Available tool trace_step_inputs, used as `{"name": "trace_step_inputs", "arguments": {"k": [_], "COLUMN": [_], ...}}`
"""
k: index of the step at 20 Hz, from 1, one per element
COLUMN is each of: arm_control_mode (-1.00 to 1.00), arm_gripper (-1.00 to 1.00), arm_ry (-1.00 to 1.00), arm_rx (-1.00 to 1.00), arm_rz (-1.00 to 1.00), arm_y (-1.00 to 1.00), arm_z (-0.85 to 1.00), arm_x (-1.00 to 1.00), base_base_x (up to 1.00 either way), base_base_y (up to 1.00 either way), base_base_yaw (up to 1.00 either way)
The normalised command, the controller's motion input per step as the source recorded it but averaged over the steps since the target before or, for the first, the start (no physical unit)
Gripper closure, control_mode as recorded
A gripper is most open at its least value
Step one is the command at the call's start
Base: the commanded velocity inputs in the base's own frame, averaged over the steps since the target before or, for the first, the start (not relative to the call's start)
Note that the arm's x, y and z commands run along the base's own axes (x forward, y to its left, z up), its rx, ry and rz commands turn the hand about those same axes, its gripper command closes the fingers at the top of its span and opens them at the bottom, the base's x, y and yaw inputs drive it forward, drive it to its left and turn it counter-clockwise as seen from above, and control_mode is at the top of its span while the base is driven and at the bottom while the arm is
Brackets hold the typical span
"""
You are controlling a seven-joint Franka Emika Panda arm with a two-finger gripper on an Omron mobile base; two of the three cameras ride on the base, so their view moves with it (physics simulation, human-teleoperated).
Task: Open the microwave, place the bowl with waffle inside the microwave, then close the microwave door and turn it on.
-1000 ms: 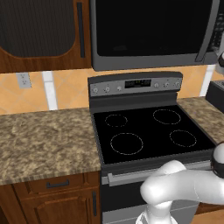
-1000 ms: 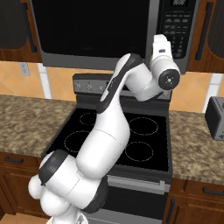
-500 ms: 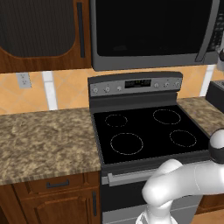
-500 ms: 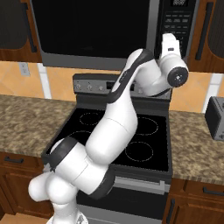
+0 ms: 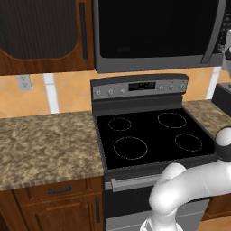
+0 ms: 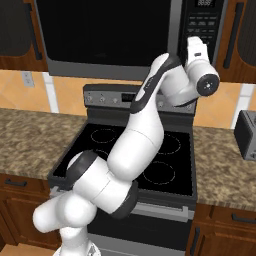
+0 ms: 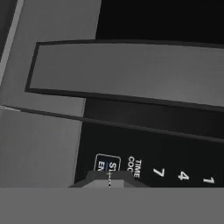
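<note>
The microwave [image 5: 158,31] hangs above the stove, and its door [image 6: 107,35] is closed. The long grey bar handle [image 7: 131,72] crosses the hand view close up. My gripper [image 7: 109,177] is shut and empty, right in front of the button panel [image 6: 205,25]. Its tips are just below the start button [image 7: 107,164], with digit keys beside it. In the right base view the hand [image 6: 196,50] is raised against the panel's lower part. The bowl and the waffle are out of view.
A black-topped stove [image 5: 153,135] with a knob panel [image 5: 140,88] stands below the microwave. Granite counters [image 5: 45,144] flank it. A grey toaster [image 6: 247,135] sits on the right counter. Brown wall cabinets [image 5: 40,31] hang beside the microwave.
The arm has swung the hand rightward and up, closer to the microwave's button panel. The door has stayed closed.
</note>
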Motion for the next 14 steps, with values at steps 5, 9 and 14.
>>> {"name": "trace_step_inputs", "arguments": {"k": [5, 9, 14], "arm_control_mode": [-1.0, -1.0, -1.0], "arm_gripper": [1.0, 1.0, 1.0], "arm_ry": [0.02, -0.09, -0.4], "arm_rx": [-0.17, -0.09, 0.08], "arm_rz": [0.0, -0.01, 0.0], "arm_y": [0.39, 0.29, 0.0], "arm_z": [-0.59, -0.64, -0.59], "arm_x": [1.0, 0.54, -0.78], "base_base_x": [0.0, 0.0, 0.0], "base_base_y": [0.0, 0.0, 0.0], "base_base_yaw": [0.0, 0.0, 0.0]}}
